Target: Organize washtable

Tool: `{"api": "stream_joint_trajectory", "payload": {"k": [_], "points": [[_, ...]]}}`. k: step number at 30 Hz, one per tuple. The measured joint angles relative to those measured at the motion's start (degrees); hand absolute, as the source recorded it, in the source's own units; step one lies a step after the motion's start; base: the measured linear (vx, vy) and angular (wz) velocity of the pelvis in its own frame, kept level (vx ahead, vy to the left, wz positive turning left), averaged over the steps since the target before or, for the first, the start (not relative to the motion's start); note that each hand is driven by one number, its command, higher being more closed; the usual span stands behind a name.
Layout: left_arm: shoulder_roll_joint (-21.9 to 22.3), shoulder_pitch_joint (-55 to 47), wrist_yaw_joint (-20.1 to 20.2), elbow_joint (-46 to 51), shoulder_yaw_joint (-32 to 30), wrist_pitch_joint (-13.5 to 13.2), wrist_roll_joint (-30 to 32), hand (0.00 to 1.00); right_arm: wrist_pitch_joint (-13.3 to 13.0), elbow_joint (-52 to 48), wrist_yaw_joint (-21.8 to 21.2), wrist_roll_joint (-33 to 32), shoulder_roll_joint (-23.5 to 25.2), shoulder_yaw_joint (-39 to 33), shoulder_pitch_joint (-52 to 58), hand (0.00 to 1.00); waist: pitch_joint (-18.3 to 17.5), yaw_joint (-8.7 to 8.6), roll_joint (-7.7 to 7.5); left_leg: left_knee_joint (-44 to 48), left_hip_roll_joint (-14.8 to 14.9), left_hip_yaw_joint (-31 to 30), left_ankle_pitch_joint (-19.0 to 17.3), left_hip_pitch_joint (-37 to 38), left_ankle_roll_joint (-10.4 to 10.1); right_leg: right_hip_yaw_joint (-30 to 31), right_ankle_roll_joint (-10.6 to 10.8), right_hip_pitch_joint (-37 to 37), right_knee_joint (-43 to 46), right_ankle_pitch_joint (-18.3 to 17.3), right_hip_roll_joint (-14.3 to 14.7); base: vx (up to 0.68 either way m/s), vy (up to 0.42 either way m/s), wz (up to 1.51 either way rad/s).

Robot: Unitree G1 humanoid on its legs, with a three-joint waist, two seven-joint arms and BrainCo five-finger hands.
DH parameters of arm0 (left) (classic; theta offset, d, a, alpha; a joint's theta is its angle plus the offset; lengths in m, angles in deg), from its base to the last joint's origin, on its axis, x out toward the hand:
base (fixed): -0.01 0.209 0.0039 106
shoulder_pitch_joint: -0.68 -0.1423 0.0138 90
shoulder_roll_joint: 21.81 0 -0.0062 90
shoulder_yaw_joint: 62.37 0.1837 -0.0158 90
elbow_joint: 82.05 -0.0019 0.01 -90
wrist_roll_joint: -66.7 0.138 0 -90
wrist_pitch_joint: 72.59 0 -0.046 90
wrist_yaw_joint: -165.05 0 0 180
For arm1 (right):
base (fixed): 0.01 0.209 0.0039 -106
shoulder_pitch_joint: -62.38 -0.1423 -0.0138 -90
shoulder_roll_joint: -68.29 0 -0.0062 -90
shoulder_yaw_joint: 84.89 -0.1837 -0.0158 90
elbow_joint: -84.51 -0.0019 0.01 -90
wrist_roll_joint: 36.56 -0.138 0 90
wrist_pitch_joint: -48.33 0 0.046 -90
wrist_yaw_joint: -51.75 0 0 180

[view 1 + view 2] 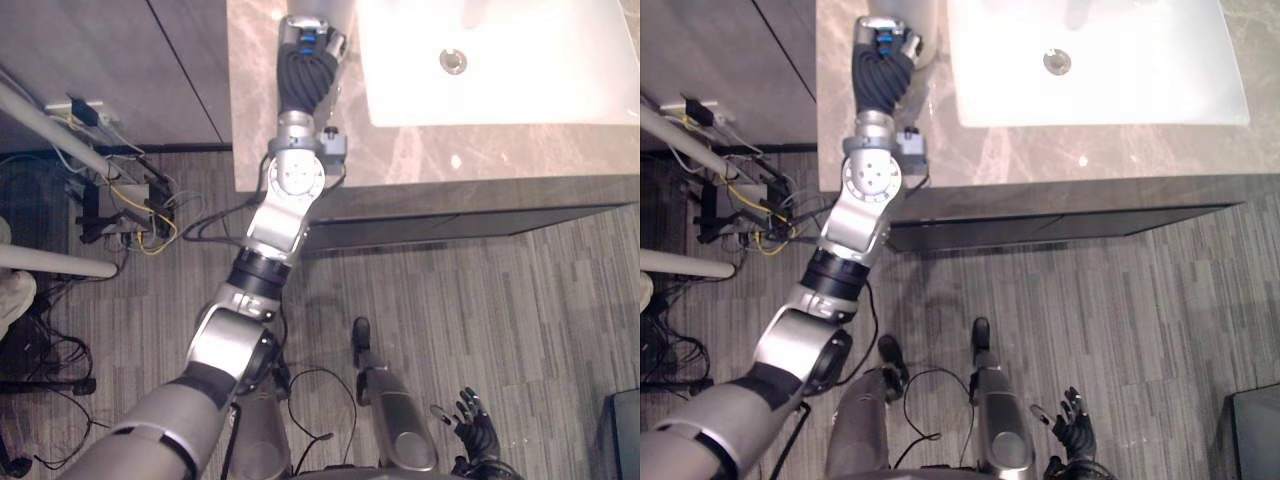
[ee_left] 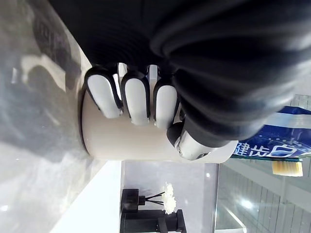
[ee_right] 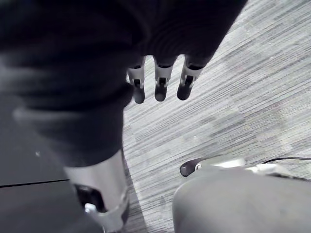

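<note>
Cup could tip near the sink.
Left hand has fingers clamped round the cream cup; a slip may spill its toothpaste tube. Right hand hangs, fingers apart.

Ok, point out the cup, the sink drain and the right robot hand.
cup (image 2: 136,141): left wrist view, its pale side wall.
sink drain (image 1: 452,61): left eye view, centre of the metal fitting.
right robot hand (image 1: 482,432): left eye view, its palm.

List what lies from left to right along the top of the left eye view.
Dark wood panel → left hand, curled round a white cup → sink.
</note>
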Motion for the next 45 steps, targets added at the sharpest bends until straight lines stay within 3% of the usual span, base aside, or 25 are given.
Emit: {"api": "stream_joint_trajectory", "payload": {"k": [11,30,45], "points": [[-0.3,1.5,0.0,0.0,-0.1,0.0,-2.6,1.0,0.0,0.1,0.0,0.0,0.0,-0.3,0.0,0.0,0.5,0.01,-0.12,0.1,0.0,0.6,0.1,0.0,0.3,0.6,0.1,-0.4,0.0,0.1,0.0,0.01,0.008,-0.02],[0.0,4.8,1.0,-2.8,-5.6,-1.7,-14.4,1.0,0.3,0.2,0.0,-0.5,0.0,-0.4,0.0,0.0,0.6,-0.11,-0.11,0.1,0.0,0.6,0.1,-0.7,0.3,0.6,0.3,-0.9,-0.5,0.4,0.0,0.0,0.0,0.0],[-3.0,8.8,1.2,-6.2,-6.6,-1.3,-15.5,1.0,0.3,0.2,-0.2,-1.0,0.0,-2.7,0.0,0.0,0.6,-0.26,-0.07,1.0,0.0,0.7,0.0,-2.2,0.5,0.8,0.4,-2.0,-0.9,1.2,-0.1,0.0,0.002,0.0]]}}
